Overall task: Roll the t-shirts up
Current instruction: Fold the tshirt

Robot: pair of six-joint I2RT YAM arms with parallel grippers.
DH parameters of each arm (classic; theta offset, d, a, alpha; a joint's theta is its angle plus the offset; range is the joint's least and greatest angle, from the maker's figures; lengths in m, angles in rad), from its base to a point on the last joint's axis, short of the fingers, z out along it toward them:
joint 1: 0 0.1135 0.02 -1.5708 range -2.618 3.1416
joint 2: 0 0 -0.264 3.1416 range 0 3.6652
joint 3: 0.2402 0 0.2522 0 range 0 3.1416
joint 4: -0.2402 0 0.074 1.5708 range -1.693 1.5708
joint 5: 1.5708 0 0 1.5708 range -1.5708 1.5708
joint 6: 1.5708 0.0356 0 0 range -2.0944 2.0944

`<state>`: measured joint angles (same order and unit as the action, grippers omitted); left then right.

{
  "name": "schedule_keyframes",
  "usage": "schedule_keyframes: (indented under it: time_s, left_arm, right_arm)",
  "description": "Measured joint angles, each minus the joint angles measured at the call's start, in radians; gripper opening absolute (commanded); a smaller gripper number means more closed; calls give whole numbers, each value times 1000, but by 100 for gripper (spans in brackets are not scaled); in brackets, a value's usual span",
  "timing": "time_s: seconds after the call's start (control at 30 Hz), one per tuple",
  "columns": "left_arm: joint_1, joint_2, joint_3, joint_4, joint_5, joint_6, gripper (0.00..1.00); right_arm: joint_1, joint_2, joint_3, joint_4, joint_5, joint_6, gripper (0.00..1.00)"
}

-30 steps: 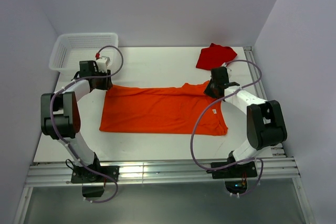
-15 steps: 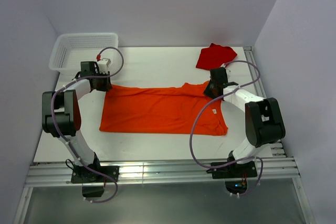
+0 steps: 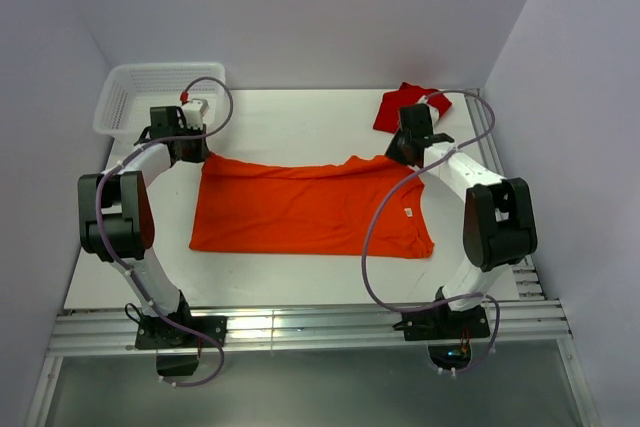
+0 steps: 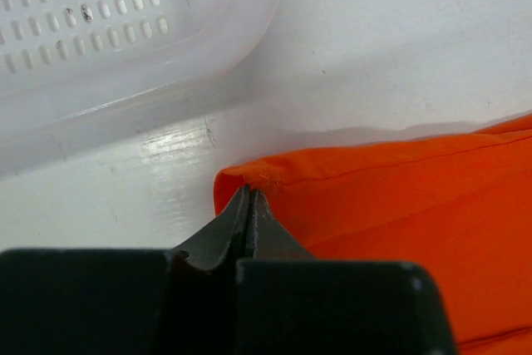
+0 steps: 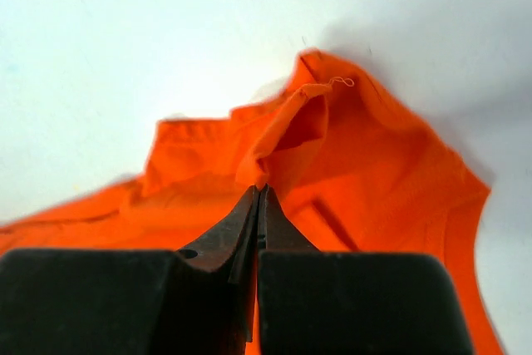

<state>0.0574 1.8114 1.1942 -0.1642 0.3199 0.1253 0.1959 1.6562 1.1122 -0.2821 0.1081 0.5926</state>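
- Bare table (image 4: pixel 399 39) lies ahead of my left gripper (image 4: pixel 248 194); the basket (image 4: pixel 125 31) wall is close ahead-left.
- Its jaws pinch a corner of the orange t-shirt (image 4: pixel 391 197) (fully closed).
- My right gripper (image 5: pixel 259 190) clamps that shirt's raised edge; the red t-shirt (image 3: pixel 390 112) lies just beyond.

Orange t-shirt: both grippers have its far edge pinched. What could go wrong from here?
The left gripper holds only the corner tip of the orange t-shirt, so it may slip free. The right gripper pinches a bunched fold, so the roll could start skewed. The basket and red t-shirt lie close by; either arm might bump them.
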Motion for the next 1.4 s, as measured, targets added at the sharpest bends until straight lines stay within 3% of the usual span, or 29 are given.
schedule_keyframes:
  time_s: [0.3,0.5,0.93,1.4]
  left_arm:
    - [0,0,36,-6,-13,-20,0]
    - [0,0,48,-7,-35,-34,0]
    - [21,-16,70,-143,4,29,0]
    - [22,-137,19,-309,56,171,0]
  right_arm:
    - [-23,104,218,-80,14,-48,0]
    - [-39,110,227,-111,23,-59,0]
    - [-39,-47,7,-108,17,-45,0]
    - [6,-234,-208,-104,15,6,0]
